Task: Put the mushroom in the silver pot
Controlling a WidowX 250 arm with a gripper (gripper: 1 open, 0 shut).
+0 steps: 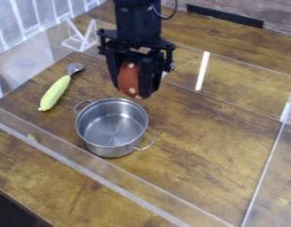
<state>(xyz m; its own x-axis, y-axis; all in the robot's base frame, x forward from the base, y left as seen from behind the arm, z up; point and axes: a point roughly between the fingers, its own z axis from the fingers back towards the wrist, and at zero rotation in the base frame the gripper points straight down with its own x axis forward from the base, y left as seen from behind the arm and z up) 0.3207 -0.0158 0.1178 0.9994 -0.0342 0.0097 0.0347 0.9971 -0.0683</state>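
Observation:
My gripper (132, 87) hangs pointing down over the wooden table, shut on the mushroom (131, 78), whose reddish-brown cap and pale lower end show between the black fingers. The silver pot (113, 126) stands just below and slightly left of it, shiny, empty, with two small loop handles. The mushroom is in the air above the pot's far rim, not touching it.
A yellow-green corn cob (54, 91) lies left of the pot with a small grey piece (74, 69) at its far end. A clear acrylic stand (79, 35) sits at the back left. Low clear walls (201, 71) edge the work area.

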